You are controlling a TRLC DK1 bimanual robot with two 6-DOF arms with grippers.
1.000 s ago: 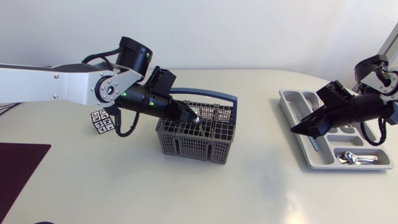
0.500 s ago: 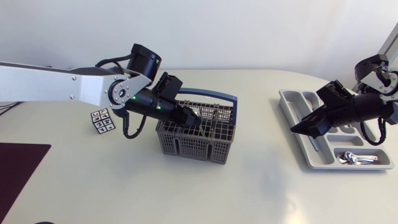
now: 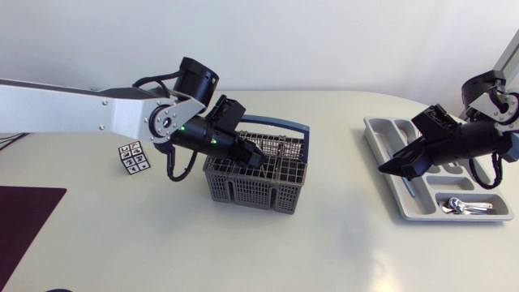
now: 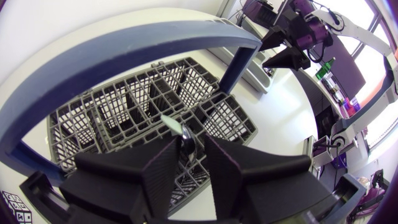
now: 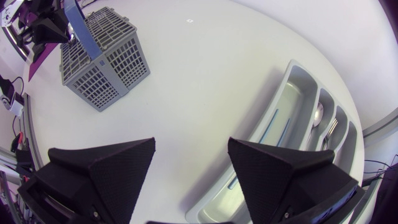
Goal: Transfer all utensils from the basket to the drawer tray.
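A grey mesh basket with a blue handle stands mid-table. My left gripper hangs over its top under the handle. In the left wrist view this gripper is shut on a shiny metal utensil, just above the basket's compartments. The grey drawer tray lies at the right, with spoons in its near compartment. My right gripper hovers open and empty by the tray's left edge. In its own view the right gripper is above bare table beside the tray.
A small marker card lies left of the basket. A dark maroon mat covers the front left corner. In the right wrist view the tray holds a spoon and a fork; the basket stands far ahead.
My left arm has shifted to the right, carrying its gripper further over the basket. The right arm has stayed where it was.
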